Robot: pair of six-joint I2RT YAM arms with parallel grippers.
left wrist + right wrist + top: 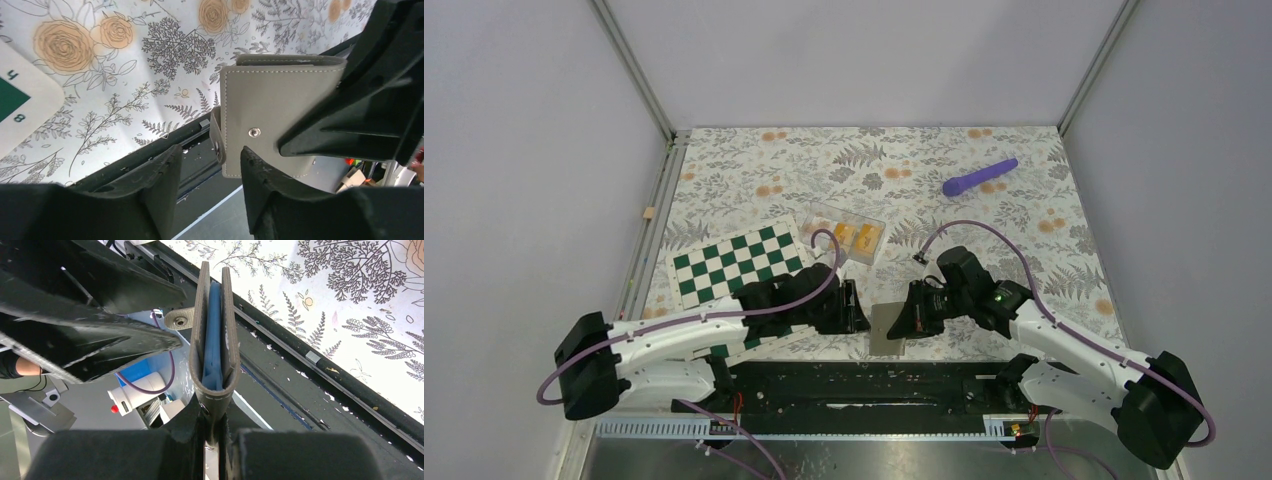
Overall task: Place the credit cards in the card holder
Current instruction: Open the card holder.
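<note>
Here, the grey card holder (887, 331) is clamped at its fold by the right tool (212, 435), at the near edge of the surface (844, 160). The left tool (210, 157) is seen with fingers apart, just beside it. The credit cards (854, 237) are laid in a clear tray (822, 214) next to the chessboard (734, 262).

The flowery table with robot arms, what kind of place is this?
Probably a robot lab booth: grey walls and metal posts box in the table, left arm and right arm bolted at its edge, props like a chessboard.

Bright, even light; soft shadows
</note>
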